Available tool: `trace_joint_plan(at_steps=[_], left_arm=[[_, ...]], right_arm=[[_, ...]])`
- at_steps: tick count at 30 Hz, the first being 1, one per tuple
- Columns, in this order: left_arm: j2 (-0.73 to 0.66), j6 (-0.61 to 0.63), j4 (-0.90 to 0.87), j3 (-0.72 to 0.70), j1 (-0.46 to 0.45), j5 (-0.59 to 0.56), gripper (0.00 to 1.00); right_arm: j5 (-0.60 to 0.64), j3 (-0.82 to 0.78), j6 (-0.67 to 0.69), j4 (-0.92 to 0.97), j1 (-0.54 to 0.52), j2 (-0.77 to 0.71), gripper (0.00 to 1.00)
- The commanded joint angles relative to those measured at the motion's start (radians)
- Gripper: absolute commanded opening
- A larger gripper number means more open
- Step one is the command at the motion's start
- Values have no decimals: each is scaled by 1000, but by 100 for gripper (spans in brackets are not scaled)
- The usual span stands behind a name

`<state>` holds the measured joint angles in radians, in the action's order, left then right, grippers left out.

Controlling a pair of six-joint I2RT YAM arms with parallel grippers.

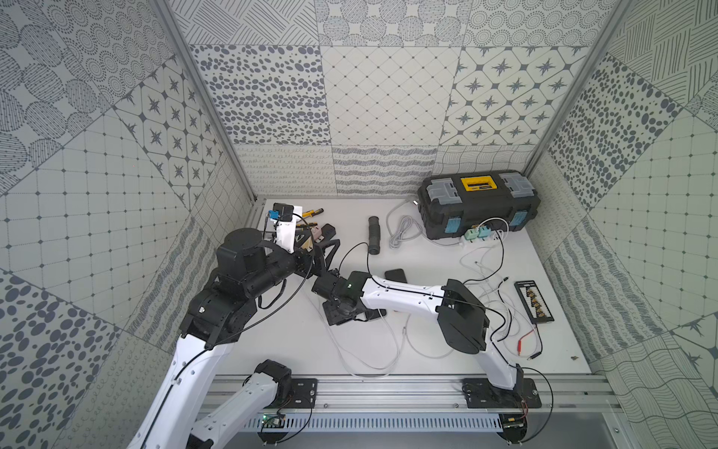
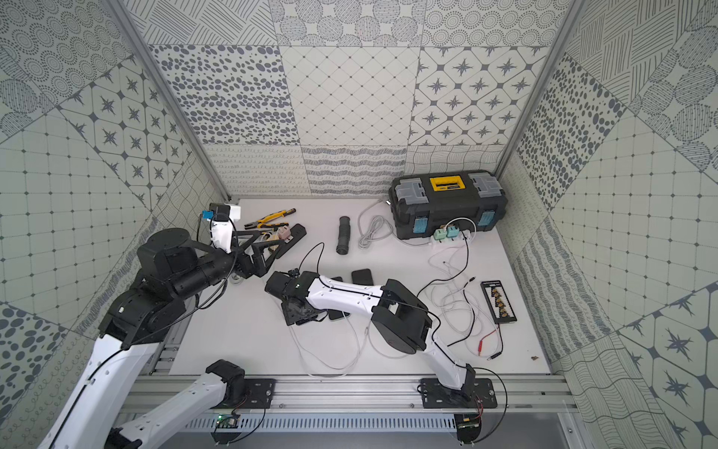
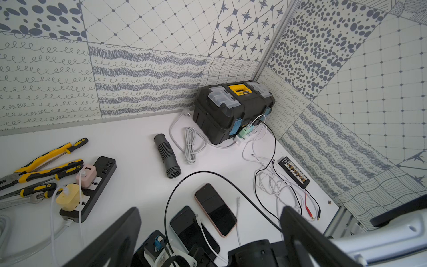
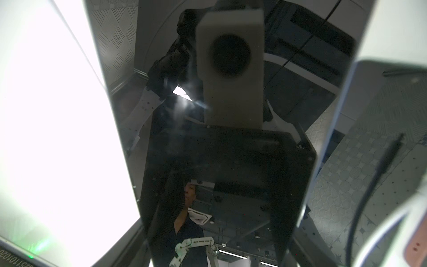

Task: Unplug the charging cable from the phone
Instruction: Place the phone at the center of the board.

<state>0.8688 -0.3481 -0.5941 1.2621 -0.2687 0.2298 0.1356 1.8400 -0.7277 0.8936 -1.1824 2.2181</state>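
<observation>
The phone [image 3: 184,231] that matters is the blue-rimmed one, low and centre in the left wrist view. It lies flat on the tabletop [image 1: 287,350], just beside a pink-rimmed phone [image 2: 362,276]. A white cable [image 3: 204,232] lies along its glass and runs under the right wrist. Where the plug meets the phone is hidden, so I judge rather than see that it is seated.

The right pincer [image 1: 342,313] is down at another dark phone just beside this one, left of centre in both top views. Its wrist view is filled with dark glass mirroring the camera, and I cannot tell whether its jaws are spread or closed on anything. The left pincer [image 3: 211,208] stands wide and empty, raised near the power strip [image 3: 97,182].

The step in hand looks like steadying the phone before the pull. To do it well:

- Keep the phone flat by pressing on it or clamping its long sides, clear of the plug end.
- Bring the other pincer to the hard plug body, not the cord.
- Pull straight out along the phone's length, without twisting or lifting, so the port is not levered.
- Mind the black wire [image 3: 208,172] arching over the phones.
- Keep the phone from sliding into its pink neighbour.
</observation>
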Motion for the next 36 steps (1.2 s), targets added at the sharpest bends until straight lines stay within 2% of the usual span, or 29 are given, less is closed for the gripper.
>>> trace_joint_plan(at_steps=[1, 22, 36], left_arm=[[-1, 12, 12, 2, 10, 1, 98], [-19, 14, 21, -16, 10, 15, 98], [-22, 14, 15, -20, 10, 18, 98]], right_arm=[[-26, 37, -36, -17, -2, 13, 48], [-13, 1, -68, -16, 1, 79, 58], [-25, 4, -65, -18, 1, 87, 79]])
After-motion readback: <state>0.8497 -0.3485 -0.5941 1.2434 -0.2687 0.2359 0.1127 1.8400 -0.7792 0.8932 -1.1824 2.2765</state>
